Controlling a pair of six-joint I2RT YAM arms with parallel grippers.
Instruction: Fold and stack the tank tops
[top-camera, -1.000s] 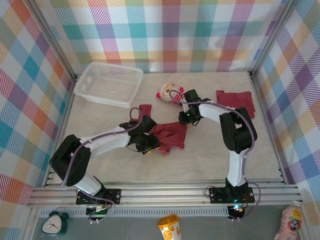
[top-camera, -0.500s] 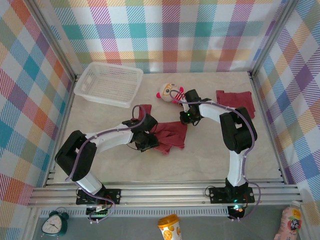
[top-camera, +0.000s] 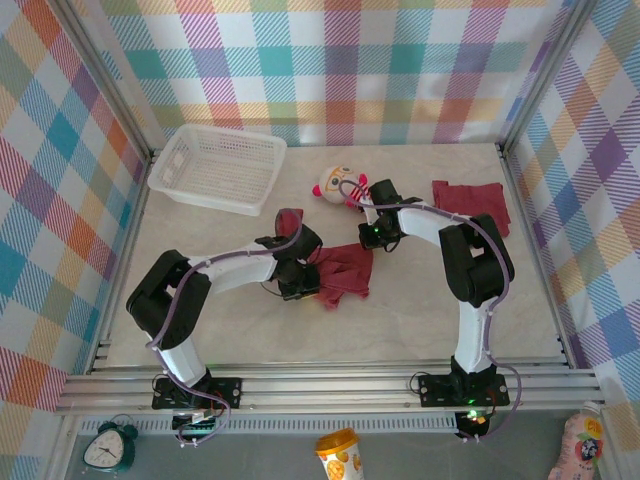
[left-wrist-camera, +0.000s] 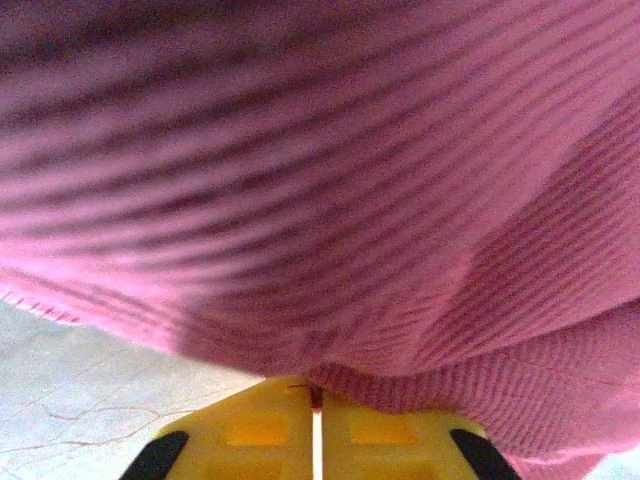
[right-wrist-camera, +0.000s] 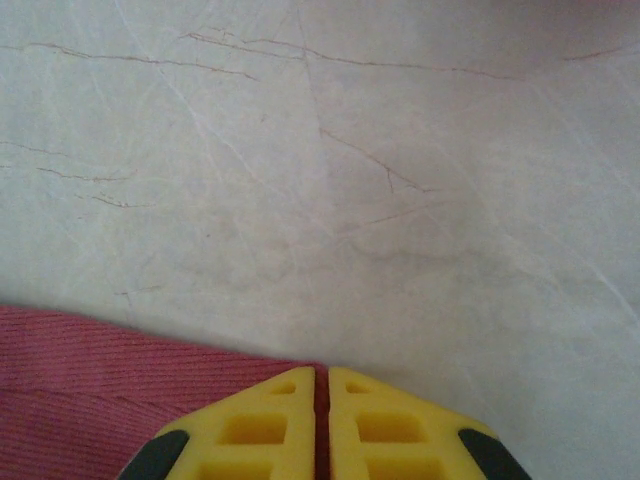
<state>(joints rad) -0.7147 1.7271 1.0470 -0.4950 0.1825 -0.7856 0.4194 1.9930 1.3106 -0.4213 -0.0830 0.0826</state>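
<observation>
- Left gripper has clamped shut since earlier, now pinching the tank top at the centre of the table.
- Right gripper is pressed together on its far corner.
- Second tank top lies far right, well apart.

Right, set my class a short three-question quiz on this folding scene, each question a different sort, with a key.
1. True or false: in the top view, the plush doll lies between the white basket and the far-right tank top.
2. What is the left gripper shut on? A the doll; B the centre tank top; C the basket's rim.
3. How many tank tops lie on the table?
Key: 1 true; 2 B; 3 two.
</observation>
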